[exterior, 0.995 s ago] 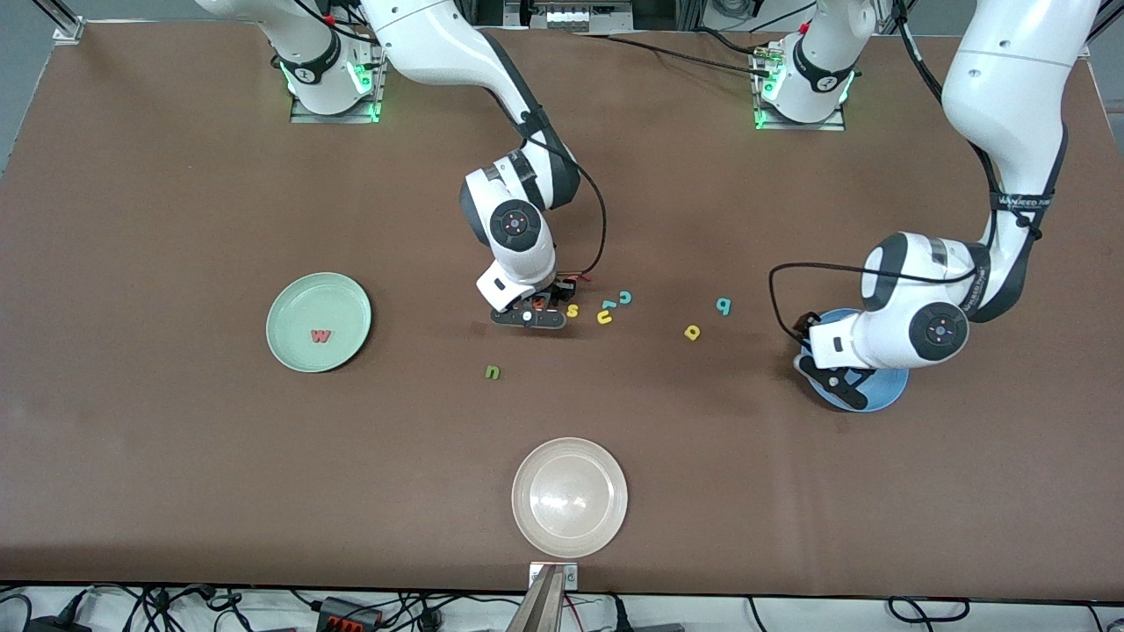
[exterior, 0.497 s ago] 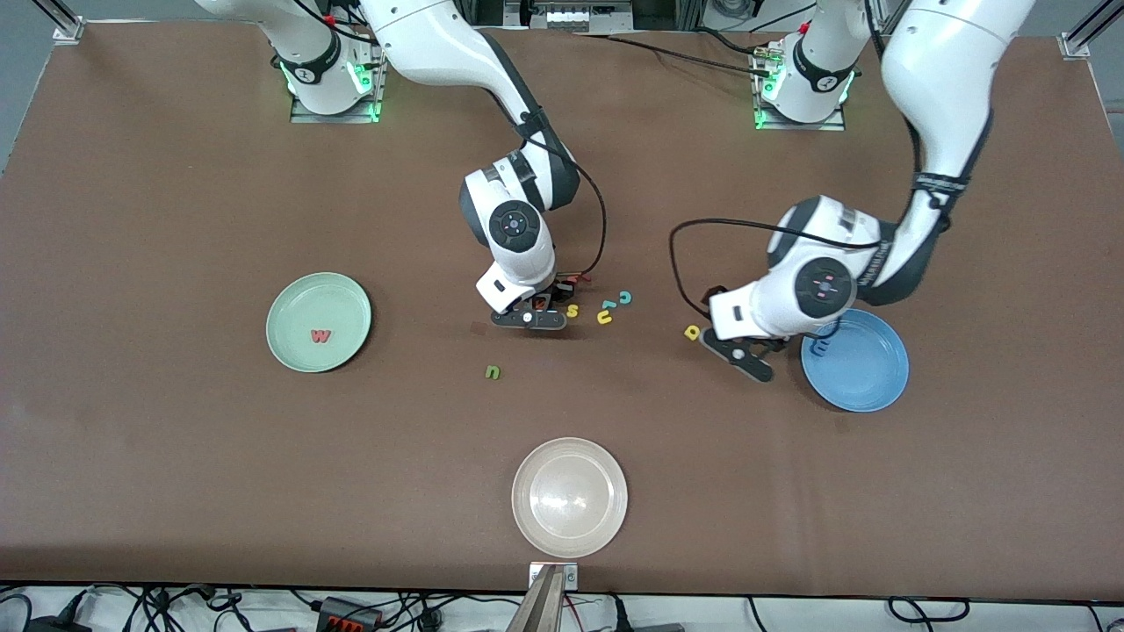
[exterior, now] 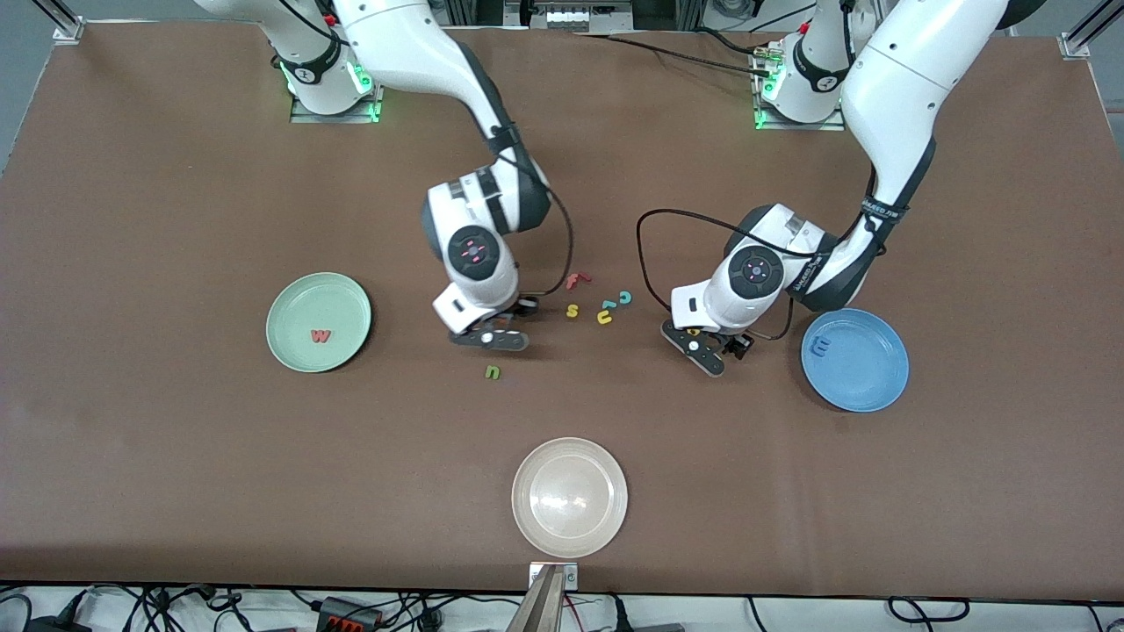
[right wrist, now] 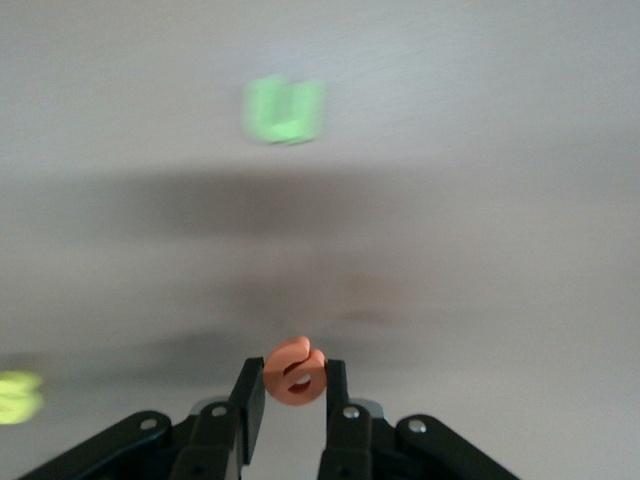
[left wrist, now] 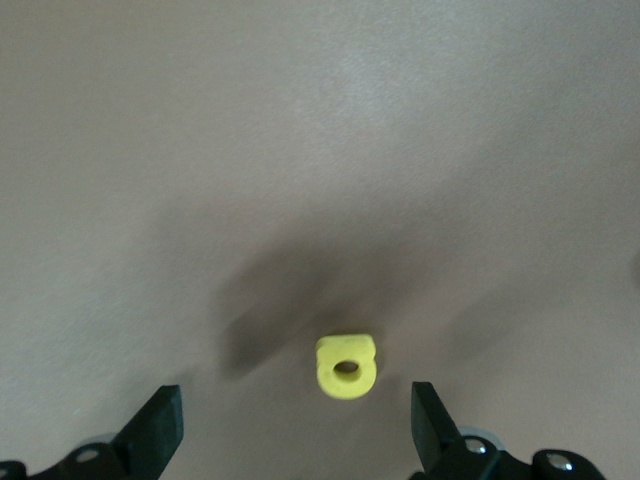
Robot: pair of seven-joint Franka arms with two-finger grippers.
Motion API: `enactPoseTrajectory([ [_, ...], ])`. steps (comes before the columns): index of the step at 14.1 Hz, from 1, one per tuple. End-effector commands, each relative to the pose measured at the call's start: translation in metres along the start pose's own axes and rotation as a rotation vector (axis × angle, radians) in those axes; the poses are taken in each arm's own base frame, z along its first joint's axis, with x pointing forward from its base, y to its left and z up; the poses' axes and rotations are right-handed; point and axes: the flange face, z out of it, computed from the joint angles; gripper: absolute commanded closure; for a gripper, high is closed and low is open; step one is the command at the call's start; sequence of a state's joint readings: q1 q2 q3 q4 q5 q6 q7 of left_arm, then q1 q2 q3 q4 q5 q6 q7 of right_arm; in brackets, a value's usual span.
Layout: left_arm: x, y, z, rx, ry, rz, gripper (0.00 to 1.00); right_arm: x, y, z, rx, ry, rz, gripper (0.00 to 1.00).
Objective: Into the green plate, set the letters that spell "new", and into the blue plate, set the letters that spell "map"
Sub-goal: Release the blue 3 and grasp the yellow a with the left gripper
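Front: right hand (exterior: 488, 337) over counter (exterior: 176, 456), olive n (exterior: 493, 372) at its 6 o'clock; left hand (exterior: 700, 349) beside blue plate (exterior: 865, 386).
Left wrist: fingers (left wrist: 155, 435) spread, yellow a (left wrist: 346, 366) between them.
Right wrist: fingers (right wrist: 250, 395) pinch orange e (right wrist: 294, 371).

I see the green plate (exterior: 319, 322) toward the right arm's end holding a red "w" (exterior: 321, 335), and the blue plate (exterior: 856, 360) toward the left arm's end holding a blue "m" (exterior: 818, 348). The right gripper (exterior: 488, 337) hangs over bare table just beside the olive "n" (exterior: 493, 372). The left gripper (exterior: 702, 348) sits low between the blue plate and the loose letters (exterior: 599, 302); a cream plate (exterior: 570, 497) lies nearest my camera.
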State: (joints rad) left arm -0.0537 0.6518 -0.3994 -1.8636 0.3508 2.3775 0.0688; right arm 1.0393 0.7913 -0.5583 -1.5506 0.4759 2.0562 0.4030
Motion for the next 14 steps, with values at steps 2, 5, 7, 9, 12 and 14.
enactPoseTrajectory([
  [2,0.005,0.033,0.004,0.049,-0.002,0.054,0.09,0.007,0.095,-0.018,-0.058,-0.062,-0.069,0.86],
  [5,0.003,0.024,0.005,0.124,-0.005,0.125,0.36,0.011,0.159,-0.012,-0.091,-0.092,-0.129,0.86],
  [7,0.004,0.03,0.013,0.119,-0.011,0.128,0.46,0.013,0.193,0.001,-0.098,-0.112,-0.176,0.86],
  [9,0.002,0.025,0.017,0.114,-0.016,0.099,0.56,0.013,0.209,0.005,-0.105,-0.108,-0.18,0.85],
  [12,0.003,0.023,0.014,0.116,-0.008,0.037,0.88,0.017,0.217,0.009,-0.114,-0.097,-0.171,0.85],
  [14,0.001,0.01,0.001,0.13,-0.003,0.016,0.95,0.019,0.226,0.013,-0.12,-0.09,-0.17,0.85],
])
